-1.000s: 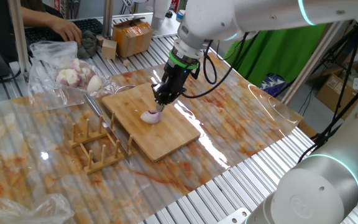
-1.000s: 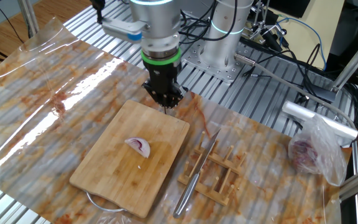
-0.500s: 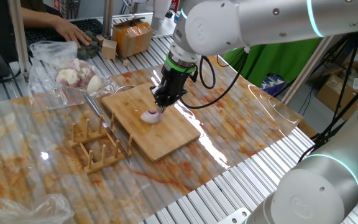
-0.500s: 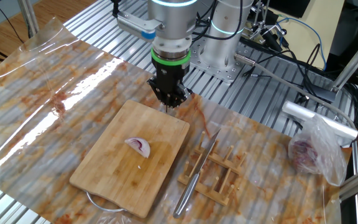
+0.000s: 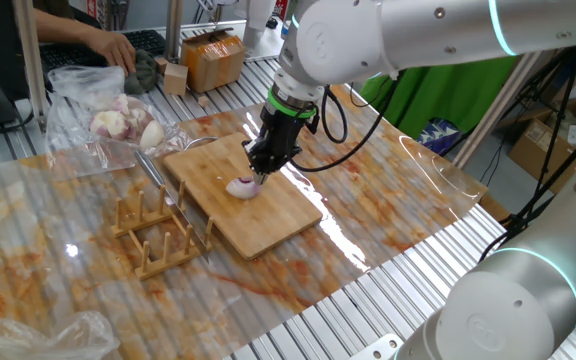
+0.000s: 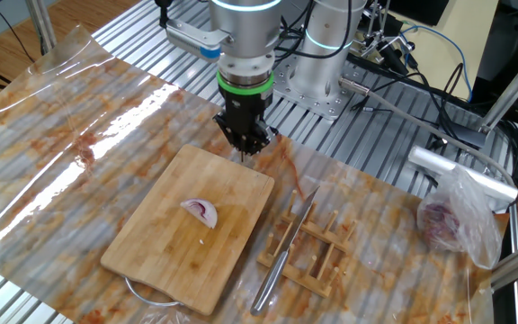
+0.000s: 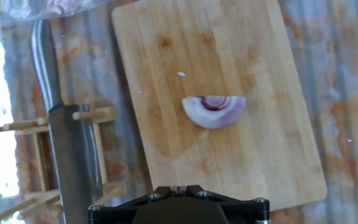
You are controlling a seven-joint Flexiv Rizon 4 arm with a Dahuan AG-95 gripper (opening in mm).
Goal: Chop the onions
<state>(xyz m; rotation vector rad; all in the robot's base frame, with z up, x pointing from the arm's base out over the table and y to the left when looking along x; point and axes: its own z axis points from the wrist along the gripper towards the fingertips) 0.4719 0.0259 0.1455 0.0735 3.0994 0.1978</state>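
Hand: your hand (image 6: 245,144) hangs above the far edge of the bamboo cutting board (image 6: 165,261), holding nothing; the fingertips look drawn close together in both fixed views, but you cannot tell for sure, and the hand view shows only the black base at the bottom of the frame.
Onion: your onion wedge (image 7: 214,111) lies cut face up near the middle of the board, pale with a purple core, clear of the hand; in the other fixed view it sits at (image 6: 200,212), and in one fixed view at (image 5: 242,187), just below the fingertips.
Scraps: a couple of tiny white bits (image 7: 181,74) lie on the board near the wedge.
Knife: a steel knife (image 6: 282,256) rests across the wooden rack (image 6: 317,252) beside the board, blade toward the arm's base.
Rack: it stands on the counter (image 6: 79,126), just beside the board's long edge.
Bag: a clear plastic bag of whole peeled bulbs (image 5: 118,122) lies on the counter beyond the board and rack, well apart from the wedge.
Counter: a stained, glossy plastic sheet covers it under everything.
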